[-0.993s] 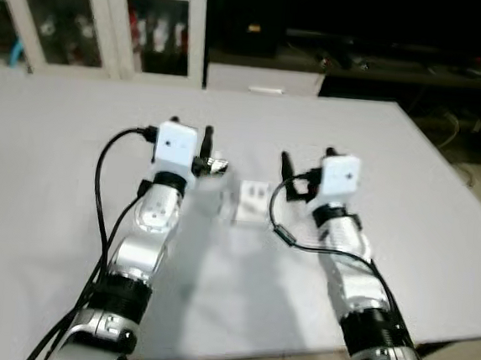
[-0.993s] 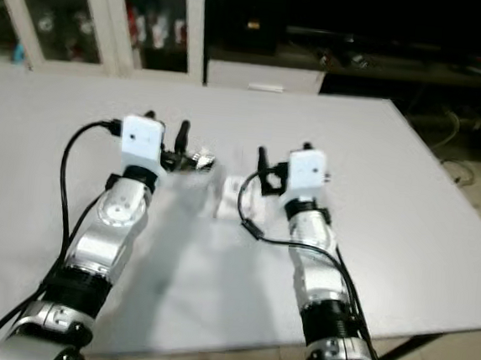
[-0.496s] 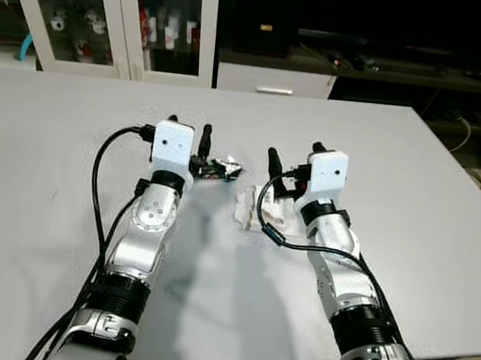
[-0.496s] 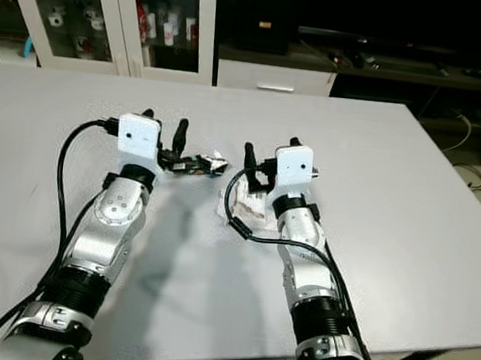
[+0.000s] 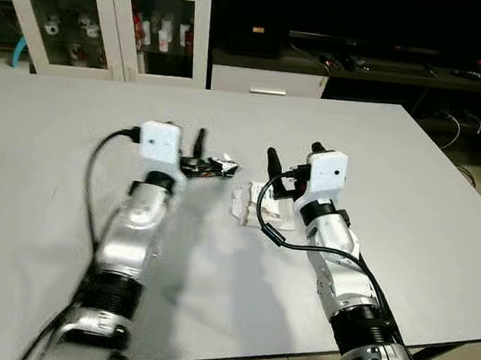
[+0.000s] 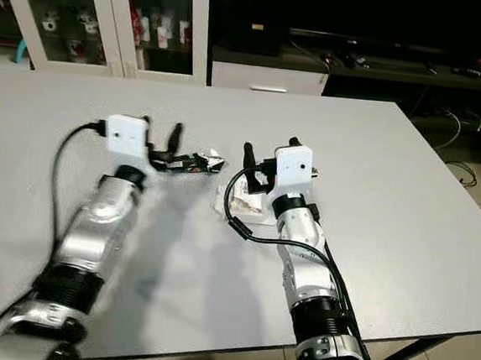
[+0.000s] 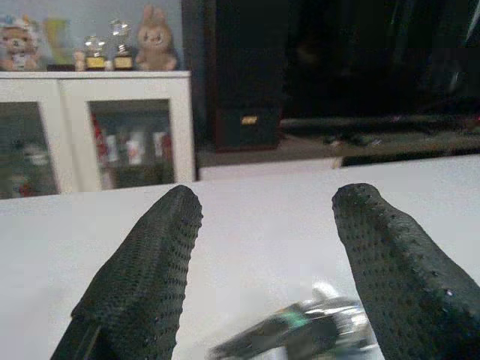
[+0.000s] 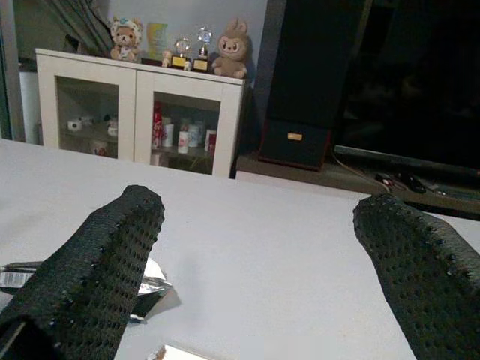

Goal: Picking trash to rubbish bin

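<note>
A big pale grey tabletop (image 5: 403, 245) carries two bits of trash near its middle. One is a shiny silver crumpled wrapper (image 5: 212, 167). The other is a white crumpled paper packet (image 5: 251, 204), just beside it, nearer the front edge.

The left gripper (image 5: 191, 149) has its two black fingers (image 7: 142, 277) spread apart, and the shiny wrapper lies on the table below them. They are not squeezing it, and the arm is blurry.

The right gripper (image 5: 291, 163) hangs over the white packet with its fingers (image 8: 90, 270) wide apart, holding nothing.

A white cabinet with glass doors (image 5: 103, 20) stands past the far edge.
</note>
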